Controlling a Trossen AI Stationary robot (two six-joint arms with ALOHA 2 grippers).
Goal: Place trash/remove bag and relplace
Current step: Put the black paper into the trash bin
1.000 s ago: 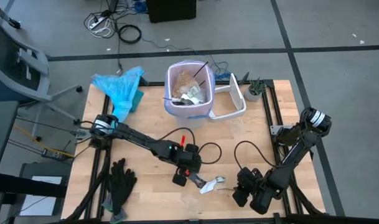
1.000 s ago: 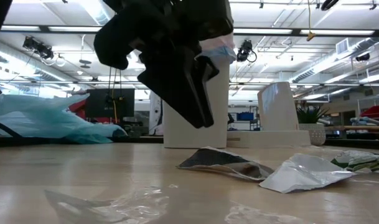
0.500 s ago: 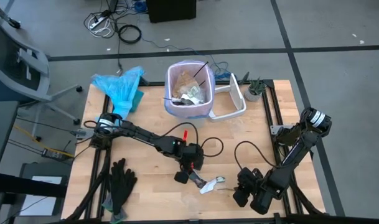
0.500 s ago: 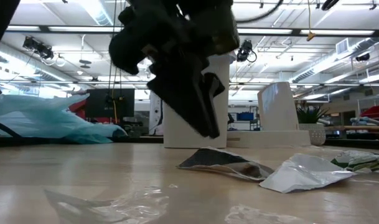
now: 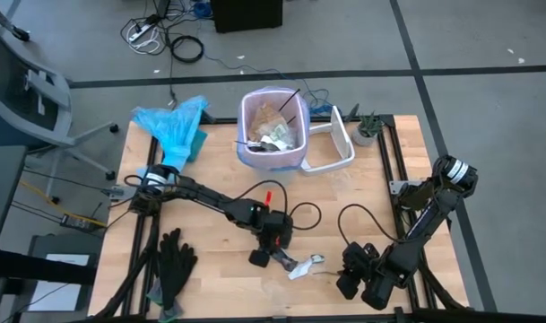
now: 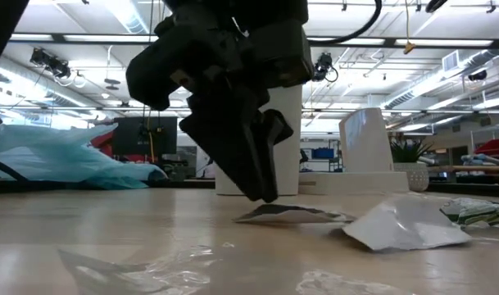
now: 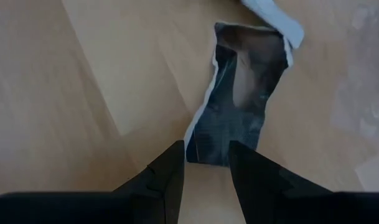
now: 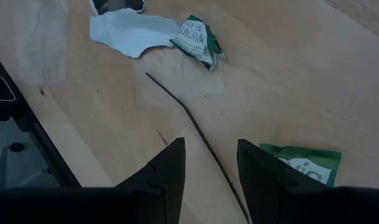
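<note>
A dark foil wrapper (image 7: pixel 239 106) lies flat on the wooden table, part of the trash with a white scrap (image 5: pixel 310 261) beside it. My left gripper (image 7: pixel 206 155) is open, tips down at the wrapper's near end. The pink bag (image 5: pixel 246 117) lines a white bin at the far side, with scraps (image 5: pixel 274 126) inside. My right gripper (image 8: pixel 211 149) waits open near the front right, above a thin black stick (image 8: pixel 189 118) that lies on the table. Two green printed wrappers (image 8: pixel 198 37) (image 8: pixel 301 165) lie near it. My left gripper meets the dark wrapper at its near end (image 7: pixel 208 152), which lies in the gap between the open fingers. The fingers slant down from the table's left. One fingertip (image 6: pixel 264 195) stands on the wrapper's edge. The wrapper lies flat on the table.
A light-blue plastic bag (image 5: pixel 174 126) lies at the far left. Black gloves (image 5: pixel 174 265) rest at the near left. The bin's white lid (image 5: pixel 335 144) sits right of the bin, a small plant (image 5: pixel 368 130) beyond it. Clear film (image 6: pixel 151 266) lies near the front edge.
My left gripper has come down toward the dark wrapper and turned a little, staying open. The wrapper's raised part has been flattened onto the table, and the white scrap beside it has shifted slightly.
</note>
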